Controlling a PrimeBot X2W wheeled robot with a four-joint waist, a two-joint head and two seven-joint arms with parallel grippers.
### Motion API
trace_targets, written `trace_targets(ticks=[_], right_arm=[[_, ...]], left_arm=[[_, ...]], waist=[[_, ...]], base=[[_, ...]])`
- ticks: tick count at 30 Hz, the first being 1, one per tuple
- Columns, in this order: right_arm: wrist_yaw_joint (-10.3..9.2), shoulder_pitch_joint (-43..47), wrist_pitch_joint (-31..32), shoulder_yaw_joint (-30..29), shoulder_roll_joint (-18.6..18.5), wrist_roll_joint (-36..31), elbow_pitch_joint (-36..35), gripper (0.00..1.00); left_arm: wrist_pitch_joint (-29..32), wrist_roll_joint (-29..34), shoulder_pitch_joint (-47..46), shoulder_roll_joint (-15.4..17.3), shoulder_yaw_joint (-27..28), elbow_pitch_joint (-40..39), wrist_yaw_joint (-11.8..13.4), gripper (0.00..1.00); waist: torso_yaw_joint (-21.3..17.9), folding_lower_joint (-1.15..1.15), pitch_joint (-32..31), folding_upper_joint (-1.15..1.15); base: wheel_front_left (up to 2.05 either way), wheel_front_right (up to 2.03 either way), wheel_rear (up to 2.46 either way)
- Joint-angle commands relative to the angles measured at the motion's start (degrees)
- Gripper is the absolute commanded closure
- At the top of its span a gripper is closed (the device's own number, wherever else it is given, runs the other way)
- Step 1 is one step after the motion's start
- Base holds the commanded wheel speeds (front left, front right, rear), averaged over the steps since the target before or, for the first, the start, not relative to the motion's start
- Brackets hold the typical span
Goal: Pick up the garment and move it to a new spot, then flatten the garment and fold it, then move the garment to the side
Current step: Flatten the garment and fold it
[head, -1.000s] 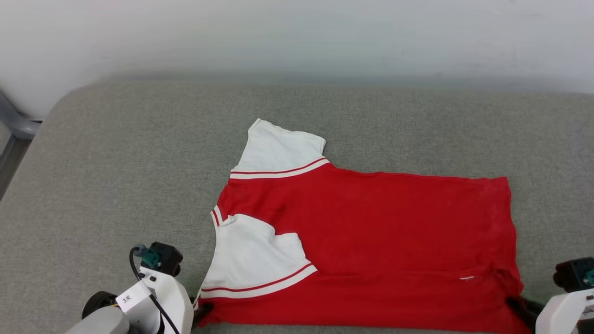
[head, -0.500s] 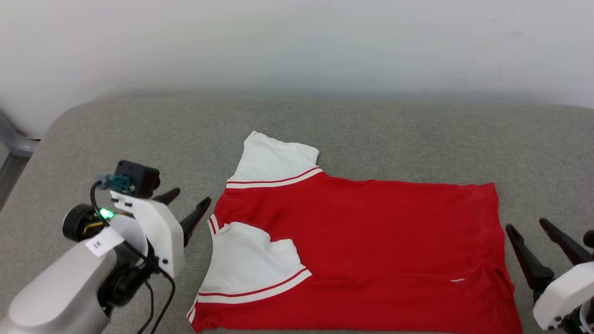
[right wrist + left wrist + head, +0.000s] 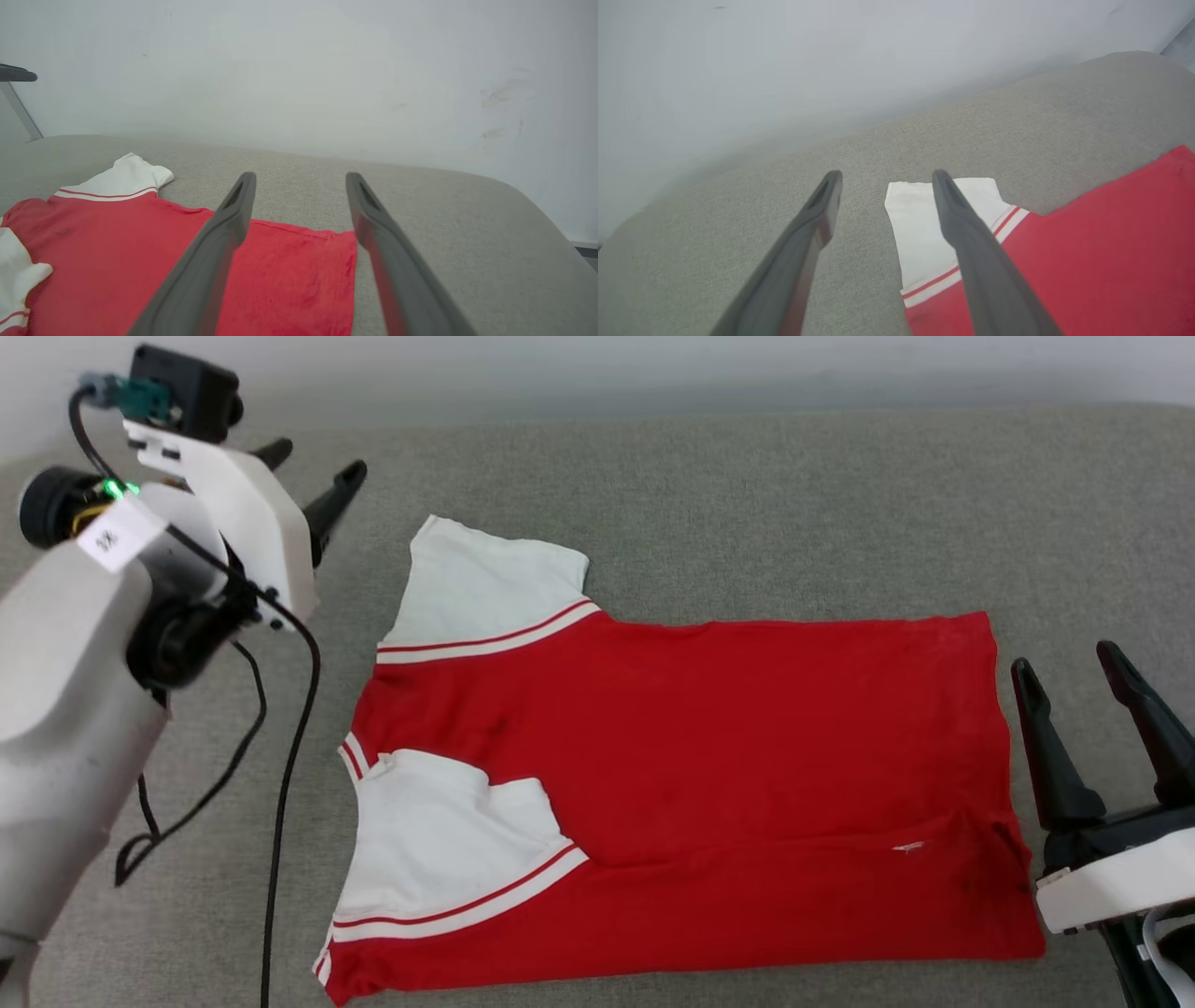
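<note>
Head view: the garment lies flat on the grey padded surface. Its long axis runs left to right, with the collar toward the robot's left and the hem toward its right. The near sleeve is turned inward over the red body, so a lengthwise fold appears under way. The left gripper is raised beyond the collar end and the right gripper stands just off the hem. Both are spread wide and empty, one at each end, probably ready to take the short edges. Left wrist view: the right finger partly hides the far sleeve. Right wrist view: the spread fingers straddle the hem corner, with the wall beyond.
</note>
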Motion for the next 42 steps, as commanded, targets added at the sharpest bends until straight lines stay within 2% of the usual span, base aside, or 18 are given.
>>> trace_targets(ticks=[1, 2, 3, 5, 12, 21, 31, 32, 33, 34, 38, 42], right_arm=[[-0.05, -1.16, -0.22, 0.05, 0.70, -0.49, -0.97, 0.00], [-0.05, -1.16, -0.22, 0.05, 0.70, -0.49, -0.97, 0.00], [-0.05, -2.26, -0.39, 0.34, 1.21, -1.41, -2.57, 0.00], [-0.05, -2.44, -0.35, 0.33, 1.28, -1.58, -2.86, 0.00], [-0.05, -4.56, -0.38, 0.77, 1.65, -2.17, -4.07, 0.00], [-0.05, -7.11, -1.13, 1.83, 2.21, -2.50, -3.17, 0.00], [-0.05, -8.52, -1.87, 1.73, 1.87, -2.36, -1.80, 0.00], [-0.05, -8.74, -1.88, 1.69, 1.79, -2.28, -1.66, 0.00], [-0.05, -8.98, -1.93, 1.65, 1.75, -2.20, -1.56, 0.00], [-0.05, -9.80, -1.92, 1.63, 1.28, -1.99, -1.04, 0.00], [-0.05, -12.07, -1.75, 1.59, -0.13, -1.77, -0.22, 0.00], [-0.05, -14.43, 1.51, 1.76, -3.63, -0.75, 1.33, 0.00]], left_arm=[[1.63, -0.22, -2.62, -0.47, -0.20, 1.72, -0.72, 0.00], [1.63, -0.22, -2.62, -0.47, -0.20, 1.72, -0.72, 0.00], [8.53, -1.64, -8.88, -1.08, -0.75, 6.09, -2.22, 0.00], [10.56, -2.02, -10.19, -1.17, -1.07, 6.98, -2.41, 0.00], [24.22, -4.41, -18.03, -1.69, -2.80, 12.16, -3.27, 0.00], [31.05, -4.00, -21.60, -2.18, -5.11, 16.06, -3.62, 0.00], [34.52, -3.88, -17.43, -3.68, -9.09, 18.97, -4.11, 0.00], [34.49, -3.94, -16.94, -3.76, -9.37, 19.12, -4.18, 0.06], [34.35, -3.94, -16.53, -3.88, -9.66, 19.14, -4.27, 0.76], [33.35, -3.87, -16.08, -4.06, -10.27, 19.03, -4.36, 1.00], [29.90, -4.36, -16.67, -3.43, -9.59, 17.99, -4.47, 1.00], [26.33, -4.32, -16.49, -2.78, -9.85, 15.92, -4.48, 1.00]], waist=[[-1.63, -0.01, 3.12, 0.00], [-1.63, -0.01, 3.12, 0.00], [-2.88, -0.01, 6.37, 0.00], [-3.13, -0.01, 7.16, 0.00], [-4.77, -0.01, 12.18, 0.00], [-6.69, -0.01, 17.00, 0.00], [-6.95, -0.01, 18.89, 0.00], [-6.94, -0.01, 18.85, 0.00], [-6.89, -0.01, 18.78, 0.00], [-6.72, -0.01, 18.06, 0.00], [-6.47, -0.01, 16.09, 0.00], [-5.48, -0.01, 13.28, 0.00]], base=[[0.00, 0.00, 0.00], [0.00, 0.00, 0.00], [0.00, 0.00, 0.00], [0.00, 0.00, 0.00], [0.00, 0.00, 0.00], [0.00, 0.00, 0.00], [0.00, 0.00, 0.00], [0.00, 0.00, 0.00], [0.00, 0.00, 0.00], [0.00, 0.00, 0.00], [0.00, 0.00, 0.00], [0.00, 0.00, 0.00]])
